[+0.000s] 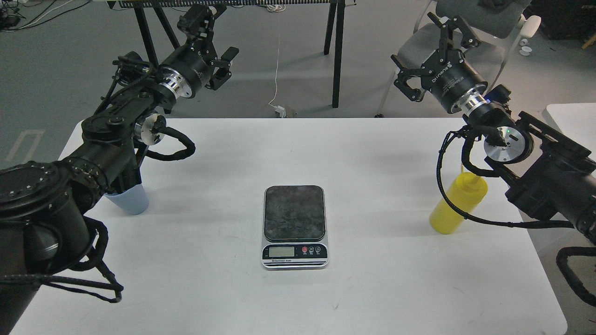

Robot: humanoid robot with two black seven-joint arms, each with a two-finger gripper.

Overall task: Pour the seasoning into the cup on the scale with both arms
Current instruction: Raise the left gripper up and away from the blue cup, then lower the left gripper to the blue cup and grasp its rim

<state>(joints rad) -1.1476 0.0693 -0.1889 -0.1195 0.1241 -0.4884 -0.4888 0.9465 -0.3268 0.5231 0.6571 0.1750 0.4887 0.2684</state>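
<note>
The scale (294, 214) lies flat in the middle of the white table (372, 158), its dark platform bare and its display facing me. A light-blue cup (132, 201) stands at the left, half hidden behind my left arm. At the right stands the yellow seasoning bottle (455, 207), with its nozzle hidden behind my right arm and a cable across it. My left gripper (218, 41) is raised beyond the table's far left edge, open and empty. Beyond the far right edge my right gripper (423, 52) is also raised, open and holding nothing.
Black table legs (337, 51) and a grey chair (484, 28) stand on the floor past the far edge. A white cable with a plug (279, 110) lies there too. Another white table (570, 116) shows at the right edge. Loose black cables hang from both arms.
</note>
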